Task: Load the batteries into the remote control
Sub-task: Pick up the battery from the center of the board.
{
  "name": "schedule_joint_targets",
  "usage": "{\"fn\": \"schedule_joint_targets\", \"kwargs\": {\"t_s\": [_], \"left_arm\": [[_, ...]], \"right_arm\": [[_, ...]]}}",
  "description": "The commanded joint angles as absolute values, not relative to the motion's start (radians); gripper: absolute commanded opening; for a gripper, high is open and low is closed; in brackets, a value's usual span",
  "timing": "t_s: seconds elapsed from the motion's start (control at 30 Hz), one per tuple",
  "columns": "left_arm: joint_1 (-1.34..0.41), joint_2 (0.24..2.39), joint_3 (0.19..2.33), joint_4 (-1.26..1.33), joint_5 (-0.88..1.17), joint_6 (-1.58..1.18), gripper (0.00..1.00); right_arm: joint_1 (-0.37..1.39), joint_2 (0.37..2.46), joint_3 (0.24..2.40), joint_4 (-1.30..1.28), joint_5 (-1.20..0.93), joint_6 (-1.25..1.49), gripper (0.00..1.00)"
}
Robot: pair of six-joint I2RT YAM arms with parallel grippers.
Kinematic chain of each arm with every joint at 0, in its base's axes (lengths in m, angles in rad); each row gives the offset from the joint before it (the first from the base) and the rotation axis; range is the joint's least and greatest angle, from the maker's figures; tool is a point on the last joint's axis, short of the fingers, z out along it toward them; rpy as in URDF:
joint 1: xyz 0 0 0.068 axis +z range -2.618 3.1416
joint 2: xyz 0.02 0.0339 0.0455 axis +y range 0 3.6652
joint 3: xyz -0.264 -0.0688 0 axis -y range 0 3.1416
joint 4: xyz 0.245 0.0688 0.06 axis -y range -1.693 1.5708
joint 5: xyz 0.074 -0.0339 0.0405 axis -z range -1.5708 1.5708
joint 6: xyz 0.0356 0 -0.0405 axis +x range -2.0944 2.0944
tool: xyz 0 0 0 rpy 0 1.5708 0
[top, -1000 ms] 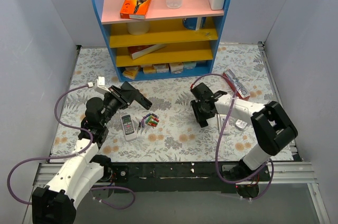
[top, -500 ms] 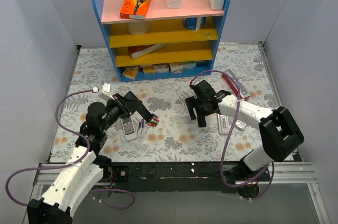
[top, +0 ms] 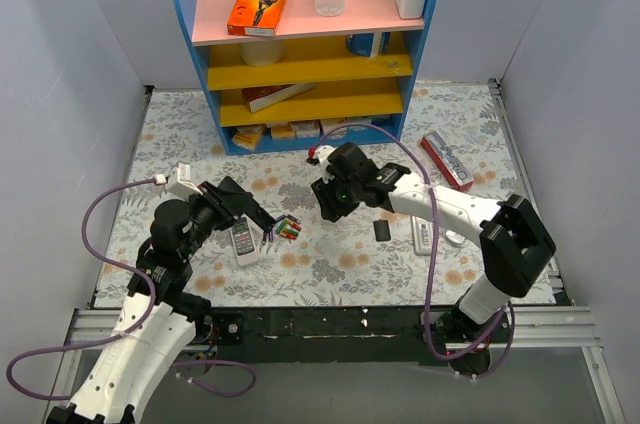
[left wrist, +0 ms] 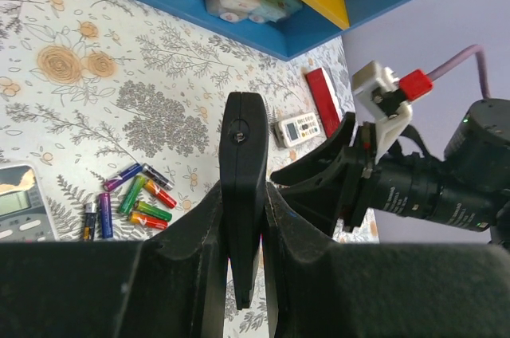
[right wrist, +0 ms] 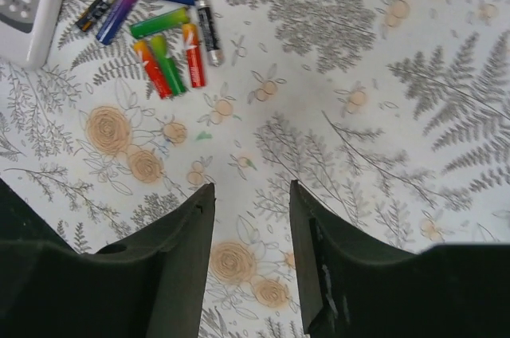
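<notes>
My left gripper (top: 240,204) is shut on the slim black remote control (top: 258,212), holding it edge-on above the cloth; in the left wrist view the remote (left wrist: 243,139) stands clamped between both fingers. The batteries (top: 285,228), several red, green and purple cells, lie in a loose cluster on the cloth just right of the remote; they also show in the left wrist view (left wrist: 131,198) and the right wrist view (right wrist: 163,43). My right gripper (top: 322,199) is open and empty, just right of the batteries, with bare cloth between its fingers (right wrist: 187,258).
A grey-white button remote (top: 242,241) lies left of the batteries. A small black flat piece (top: 381,230) and a white remote with display (top: 423,234) lie to the right. A red box (top: 447,160) lies at the back right. The blue shelf (top: 310,134) stands behind.
My right gripper has swung left from the middle right towards the batteries, and a small black piece now lies where it was. My left gripper has shifted down-left with the remote.
</notes>
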State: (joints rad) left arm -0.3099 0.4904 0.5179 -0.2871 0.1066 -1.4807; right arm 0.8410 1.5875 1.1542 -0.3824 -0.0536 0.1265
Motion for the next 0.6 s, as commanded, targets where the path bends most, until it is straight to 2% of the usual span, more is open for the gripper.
{"fn": "schedule_joint_targets", "kwargs": {"t_s": [0.0, 0.1, 0.4, 0.57], "left_arm": [[-0.313, 0.446, 0.552, -0.367, 0.051, -1.473, 0.0], [-0.313, 0.449, 0.542, -0.364, 0.028, -1.444, 0.0], [-0.313, 0.451, 0.552, -0.408, -0.127, -1.471, 0.0], [-0.313, 0.456, 0.557, -0.431, -0.133, -1.46, 0.0]], "right_arm": [[0.905, 1.666, 1.249, -0.353, -0.118, 0.101, 0.45], [0.939, 1.716, 1.275, -0.335, -0.127, 0.068, 0.41], [1.023, 1.879, 1.413, -0.35, -0.152, 0.003, 0.42], [1.051, 1.948, 1.485, -0.377, -0.132, -0.029, 0.41]]}}
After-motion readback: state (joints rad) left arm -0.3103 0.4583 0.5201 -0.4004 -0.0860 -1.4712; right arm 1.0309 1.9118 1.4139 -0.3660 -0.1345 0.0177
